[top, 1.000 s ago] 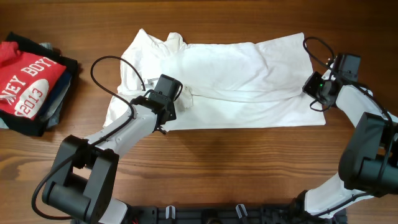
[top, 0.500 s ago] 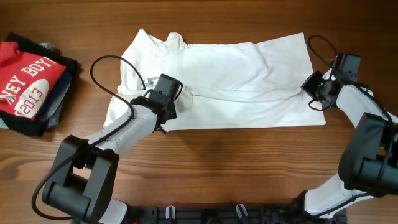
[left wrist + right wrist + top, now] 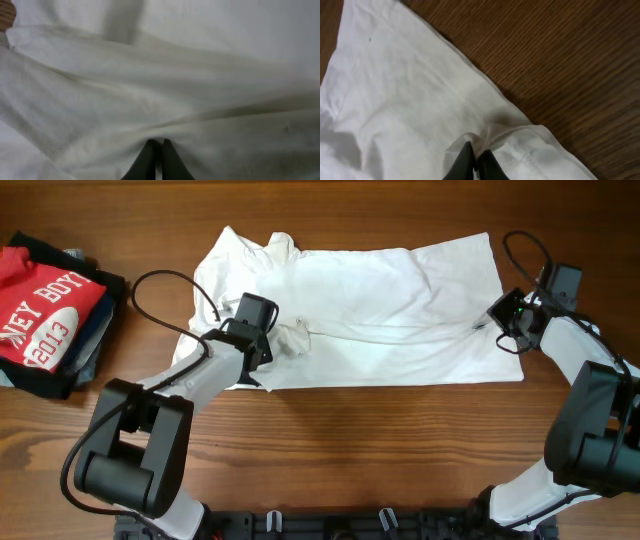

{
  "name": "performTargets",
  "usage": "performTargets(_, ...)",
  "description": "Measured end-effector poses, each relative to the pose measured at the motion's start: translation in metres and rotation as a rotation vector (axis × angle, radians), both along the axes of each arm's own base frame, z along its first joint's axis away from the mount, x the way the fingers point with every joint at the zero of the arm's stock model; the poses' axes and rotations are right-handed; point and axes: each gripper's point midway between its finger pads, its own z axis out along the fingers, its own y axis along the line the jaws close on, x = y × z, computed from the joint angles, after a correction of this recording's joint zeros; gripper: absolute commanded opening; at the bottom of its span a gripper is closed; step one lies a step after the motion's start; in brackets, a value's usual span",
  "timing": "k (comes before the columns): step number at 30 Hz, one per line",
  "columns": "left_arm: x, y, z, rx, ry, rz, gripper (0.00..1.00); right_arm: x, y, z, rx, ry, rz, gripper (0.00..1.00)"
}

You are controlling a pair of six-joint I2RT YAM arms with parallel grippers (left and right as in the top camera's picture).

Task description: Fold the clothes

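Pinches of white T-shirt [image 3: 380,300] fill left claw [image 3: 156,148] and right claw [image 3: 474,153]; red shirt [image 3: 40,310] lies well apart.

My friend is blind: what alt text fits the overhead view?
A white T-shirt lies spread on a wooden table, pinched by two robot arms: the left fingers on a bunched fold near its left side, the right fingers at its right edge. A pile topped by a red shirt sits far left.
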Motion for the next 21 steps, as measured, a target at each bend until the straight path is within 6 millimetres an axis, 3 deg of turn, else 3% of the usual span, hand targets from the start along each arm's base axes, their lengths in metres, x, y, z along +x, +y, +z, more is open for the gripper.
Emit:
performTargets(9,0.009,0.011,-0.001,-0.046,-0.015,0.095,0.04,-0.014,-0.015,-0.006,0.007,0.057,-0.198,0.04)
performTargets(21,0.005,0.015,-0.005,-0.105,-0.085,0.171,0.04,-0.012,-0.029,-0.003,-0.018,0.036,-0.306,0.05)
